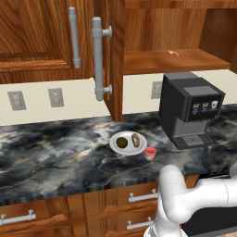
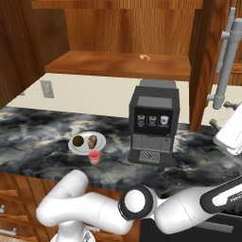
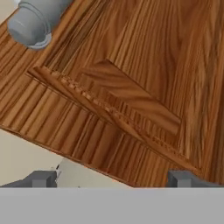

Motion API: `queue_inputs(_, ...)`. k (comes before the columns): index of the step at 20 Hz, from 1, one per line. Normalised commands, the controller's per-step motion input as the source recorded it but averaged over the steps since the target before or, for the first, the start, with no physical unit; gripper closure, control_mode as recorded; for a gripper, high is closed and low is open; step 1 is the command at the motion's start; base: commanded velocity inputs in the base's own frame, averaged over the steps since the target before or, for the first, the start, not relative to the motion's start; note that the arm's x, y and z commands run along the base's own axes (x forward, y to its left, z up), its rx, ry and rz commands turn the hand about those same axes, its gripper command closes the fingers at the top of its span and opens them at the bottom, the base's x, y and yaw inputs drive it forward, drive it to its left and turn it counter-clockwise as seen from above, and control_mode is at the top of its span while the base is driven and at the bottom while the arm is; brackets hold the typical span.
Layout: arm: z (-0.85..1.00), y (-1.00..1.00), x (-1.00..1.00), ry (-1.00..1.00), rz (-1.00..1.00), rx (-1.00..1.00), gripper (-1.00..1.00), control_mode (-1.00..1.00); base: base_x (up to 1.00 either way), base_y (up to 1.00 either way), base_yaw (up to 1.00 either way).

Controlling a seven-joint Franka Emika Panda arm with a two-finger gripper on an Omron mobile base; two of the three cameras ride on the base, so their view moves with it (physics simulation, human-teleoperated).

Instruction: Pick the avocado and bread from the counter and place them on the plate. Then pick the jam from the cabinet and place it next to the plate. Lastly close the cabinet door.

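Observation:
The white plate [image 1: 127, 152] [image 2: 84, 151] lies on the dark marble counter [image 1: 55, 152]. On it rest the round dark avocado [image 1: 121, 142] [image 2: 78, 141] and the oblong brown bread [image 1: 135, 139] [image 2: 92, 140]. The red-lidded jam [image 1: 150, 153] [image 2: 94, 157] stands on the counter just beside the plate. The cabinet door [image 1: 116, 69] [image 2: 203, 61] stands open, with its grey bar handle [image 1: 98, 60] [image 2: 227, 66]. My gripper [image 3: 113, 179] is open and holds nothing. It faces the door's wood panel [image 3: 131, 87] at close range, below the handle's end [image 3: 33, 22].
A black coffee machine [image 1: 190, 109] [image 2: 153, 125] stands on the counter right of the plate. A small orange scrap [image 1: 172, 53] [image 2: 144, 57] lies on the cabinet shelf [image 1: 162, 62]. A closed neighbouring door with its own handle [image 1: 74, 37] is to the left. Drawers run below the counter.

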Motion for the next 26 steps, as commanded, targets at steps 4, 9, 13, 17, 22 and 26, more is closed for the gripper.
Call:
queue_inputs(4, 0.95, 0.38, -0.45, -0.22, 0.0, -0.26, -1.0, -1.0, 0.0, 0.0, 0.0)
queue_inputs(9, 0.63, 0.75, -0.91, -0.18, -0.04, -0.24, -1.0, -1.0, 0.0, 0.0, 0.0)
queue_inputs(13, 0.17, 1.0, -0.83, -0.03, -0.15, -0.19, -1.0, -1.0, 0.0, 0.0, 0.0)
queue_inputs(17, 0.5, 1.0, -0.1, 0.0, -0.27, -0.21, -1.0, -1.0, 0.0, 0.0, 0.0)
queue_inputs(22, 0.36, 1.0, 0.04, 0.0, -0.37, -0.22, -1.0, -1.0, 0.0, 0.0, 0.0)
queue_inputs(26, 0.0, 1.0, 0.23, 0.0, -0.39, -0.14, -1.0, -1.0, 0.0, 0.0, 0.0)
